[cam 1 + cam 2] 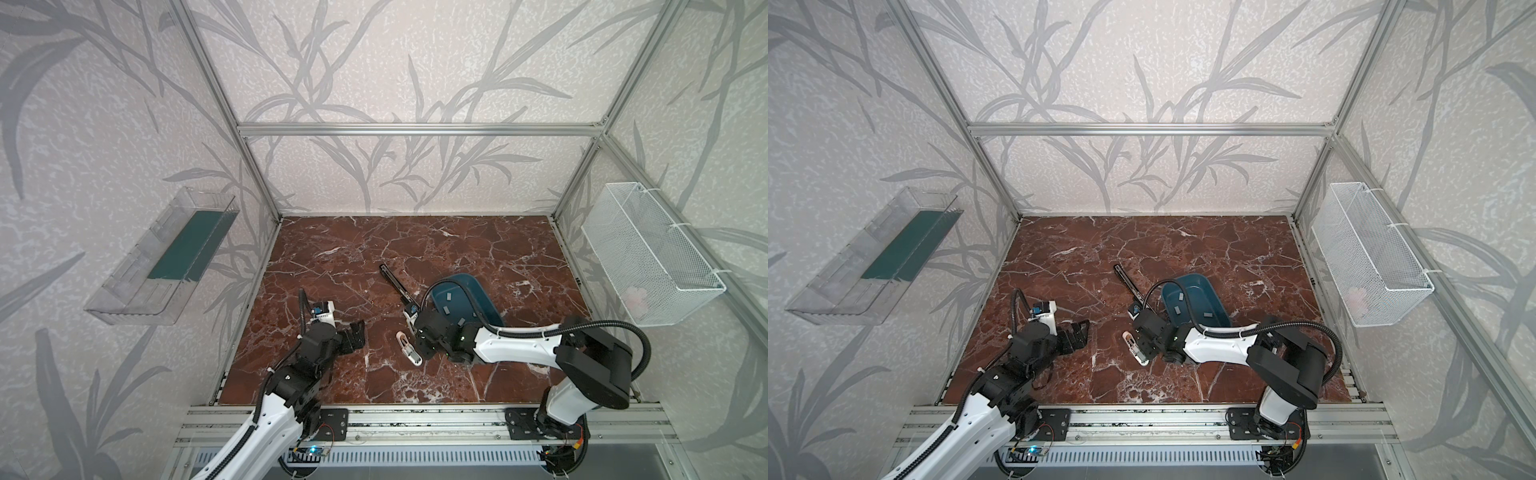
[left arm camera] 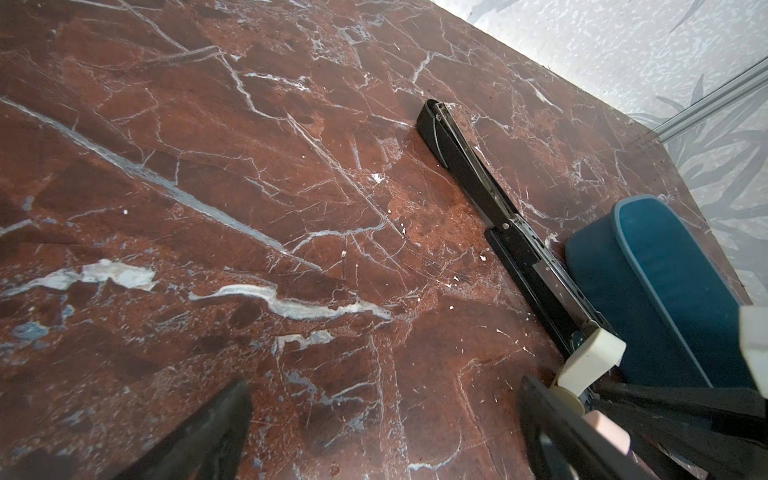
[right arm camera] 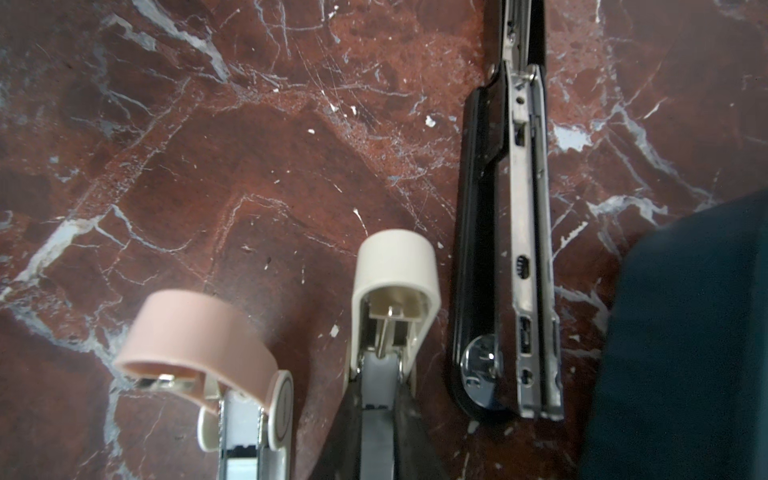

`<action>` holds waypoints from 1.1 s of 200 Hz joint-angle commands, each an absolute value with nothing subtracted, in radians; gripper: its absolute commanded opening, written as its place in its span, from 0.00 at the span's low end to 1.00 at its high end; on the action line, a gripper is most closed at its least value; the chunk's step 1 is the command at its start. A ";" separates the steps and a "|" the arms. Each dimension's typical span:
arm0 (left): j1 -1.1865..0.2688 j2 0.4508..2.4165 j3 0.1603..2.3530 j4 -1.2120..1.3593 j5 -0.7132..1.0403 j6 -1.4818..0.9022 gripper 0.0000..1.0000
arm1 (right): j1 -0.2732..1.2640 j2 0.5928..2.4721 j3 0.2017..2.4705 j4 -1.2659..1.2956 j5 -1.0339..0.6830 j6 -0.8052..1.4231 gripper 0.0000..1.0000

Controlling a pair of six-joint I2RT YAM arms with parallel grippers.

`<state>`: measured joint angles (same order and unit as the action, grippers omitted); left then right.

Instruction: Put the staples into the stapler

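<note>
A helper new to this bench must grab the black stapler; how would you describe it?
On the red marble table, find the blue tray right of centre in both top views. The black stapler lies just left of it, opened out flat. Unlike the shorter cream-and-pink stapler nearby, it is black and long.

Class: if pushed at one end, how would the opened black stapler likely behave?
The black stapler lies hinged open, long and thin, so it would probably pivot or fold at its hinge rather than slide straight. On the polished-looking marble table it likely skids easily.
</note>
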<state>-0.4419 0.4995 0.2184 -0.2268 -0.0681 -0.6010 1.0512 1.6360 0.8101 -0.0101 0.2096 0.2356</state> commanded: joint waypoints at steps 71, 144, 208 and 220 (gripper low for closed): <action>-0.437 0.490 0.216 -0.215 -0.067 -0.600 0.99 | 1.052 1.634 0.827 -0.044 0.232 0.248 0.16; -0.437 0.491 0.216 -0.216 -0.065 -0.600 0.99 | 1.053 1.615 0.804 -0.054 0.228 0.263 0.16; -0.437 0.491 0.216 -0.215 -0.063 -0.601 0.99 | 1.075 1.587 0.769 -0.071 0.229 0.296 0.16; -0.437 0.491 0.216 -0.215 -0.061 -0.601 0.99 | 1.078 1.583 0.763 -0.071 0.229 0.303 0.16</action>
<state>-0.4419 0.4988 0.2184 -0.2264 -0.0578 -0.6010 1.0649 1.6150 0.7872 -0.0387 0.2134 0.2733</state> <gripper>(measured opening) 0.991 0.162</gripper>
